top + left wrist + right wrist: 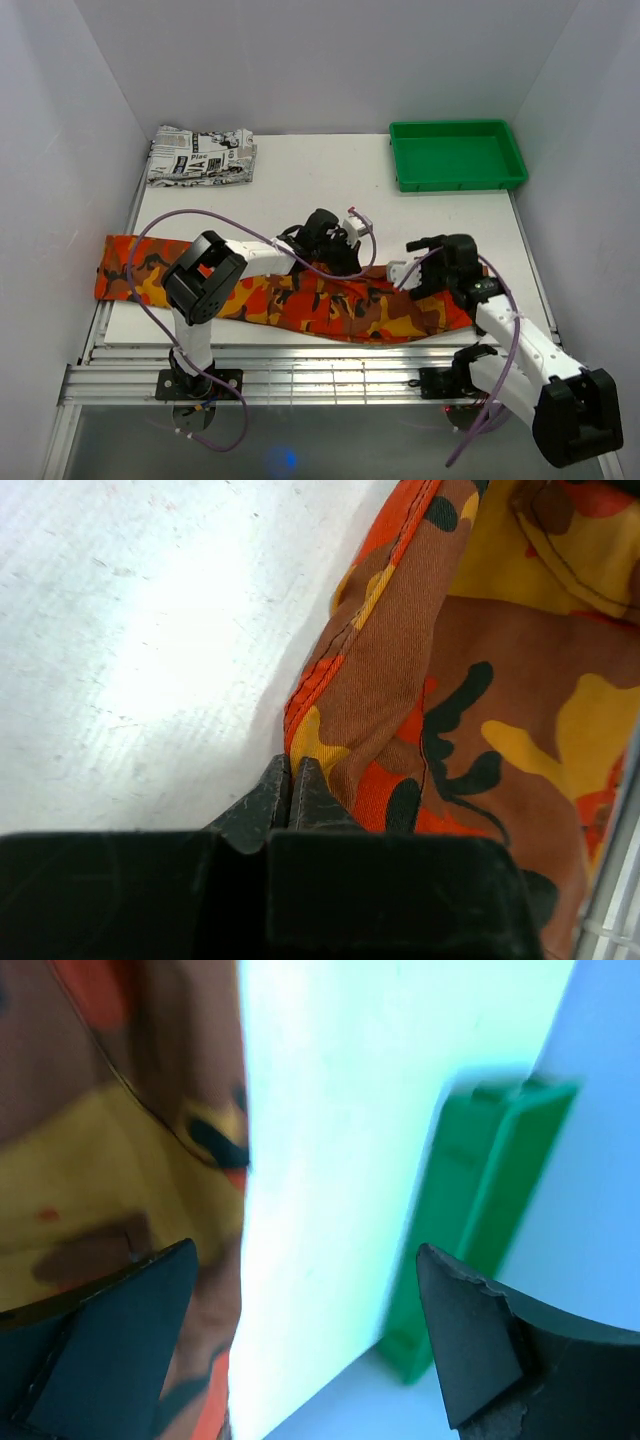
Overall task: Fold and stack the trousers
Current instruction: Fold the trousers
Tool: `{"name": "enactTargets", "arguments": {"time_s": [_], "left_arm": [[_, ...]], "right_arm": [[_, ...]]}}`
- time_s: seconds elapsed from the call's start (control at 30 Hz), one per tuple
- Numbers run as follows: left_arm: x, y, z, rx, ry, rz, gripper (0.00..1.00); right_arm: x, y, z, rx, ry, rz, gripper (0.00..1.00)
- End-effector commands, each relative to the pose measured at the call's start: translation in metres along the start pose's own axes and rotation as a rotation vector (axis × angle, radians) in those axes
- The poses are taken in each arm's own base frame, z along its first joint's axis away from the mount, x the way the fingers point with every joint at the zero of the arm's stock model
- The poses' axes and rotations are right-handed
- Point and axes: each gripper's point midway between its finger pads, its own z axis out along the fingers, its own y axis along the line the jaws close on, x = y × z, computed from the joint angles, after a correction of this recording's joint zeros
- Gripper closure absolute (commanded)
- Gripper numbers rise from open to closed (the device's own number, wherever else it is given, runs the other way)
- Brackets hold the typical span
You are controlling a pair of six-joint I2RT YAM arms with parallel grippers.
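Observation:
The camouflage trousers (300,300) lie stretched along the near edge of the white table (320,190), from the far left to the right arm. My left gripper (340,250) rests at their upper edge near the middle. In the left wrist view the left gripper (290,780) is shut, pinching the hem of the trousers (480,680), which rises in a ridge from the tips. My right gripper (425,255) hovers over the right end. In the right wrist view the right gripper (307,1255) is wide open and empty, with the trousers (120,1160) under its left finger.
A folded black-and-white newspaper-print garment (200,157) lies at the back left. A green tray (458,127) stands at the back right and shows blurred in the right wrist view (490,1190). White walls enclose the table. Aluminium rails run along the near edge.

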Motion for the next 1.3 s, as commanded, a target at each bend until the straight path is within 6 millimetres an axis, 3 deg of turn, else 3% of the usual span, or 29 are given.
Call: {"name": "enactTargets", "arguments": {"time_s": [0.0, 0.03, 0.1, 0.13, 0.2, 0.23, 0.4, 0.53, 0.7, 0.93, 1.03, 1.1, 1.17, 1.23, 1.27], "left_arm": [[-0.053, 0.015, -0.018, -0.111, -0.216, 0.244, 1.00], [-0.047, 0.014, -0.018, -0.113, -0.215, 0.266, 1.00], [-0.058, 0.010, -0.021, -0.118, -0.270, 0.368, 1.00], [-0.057, 0.009, -0.021, -0.122, -0.278, 0.402, 1.00], [-0.059, 0.005, -0.026, -0.131, -0.316, 0.523, 1.00], [-0.059, -0.001, -0.026, -0.127, -0.328, 0.564, 1.00], [-0.057, -0.019, -0.026, -0.125, -0.382, 0.755, 1.00], [-0.059, -0.017, -0.022, -0.178, -0.399, 0.835, 1.00], [-0.060, -0.016, -0.023, -0.218, -0.430, 0.898, 1.00], [-0.061, -0.023, -0.022, -0.218, -0.460, 0.953, 1.00], [-0.061, -0.024, -0.021, -0.222, -0.469, 0.968, 1.00], [-0.062, -0.025, -0.020, -0.222, -0.469, 0.968, 1.00], [-0.063, -0.022, -0.023, -0.241, -0.470, 0.950, 1.00], [-0.071, -0.021, -0.032, -0.271, -0.482, 0.915, 0.76], [-0.072, -0.020, -0.037, -0.286, -0.473, 0.897, 0.63]], "right_arm": [[0.003, 0.026, -0.003, -0.231, -0.055, 0.386, 0.06], [0.009, -0.008, -0.009, -0.187, -0.080, 0.456, 0.09], [0.009, -0.003, -0.003, -0.302, -0.101, 0.603, 0.11], [0.003, -0.031, -0.007, -0.289, -0.159, 0.646, 0.15], [-0.008, -0.020, -0.005, -0.424, -0.199, 0.727, 0.18], [-0.018, -0.033, -0.006, -0.432, -0.255, 0.746, 0.21], [-0.041, -0.027, 0.004, -0.594, -0.326, 0.870, 0.27], [-0.069, -0.022, 0.009, -0.688, -0.385, 0.886, 0.28], [-0.078, -0.014, 0.024, -0.733, -0.378, 0.889, 0.29], [-0.092, -0.026, 0.048, -0.762, -0.416, 0.947, 0.31], [-0.100, -0.024, 0.054, -0.784, -0.428, 0.962, 0.37], [-0.101, -0.023, 0.058, -0.791, -0.425, 0.974, 0.47], [-0.100, -0.019, 0.060, -0.800, -0.414, 0.983, 0.73], [-0.097, -0.015, 0.061, -0.799, -0.393, 0.977, 0.92], [-0.096, -0.008, 0.060, -0.805, -0.383, 0.972, 0.92]]}}
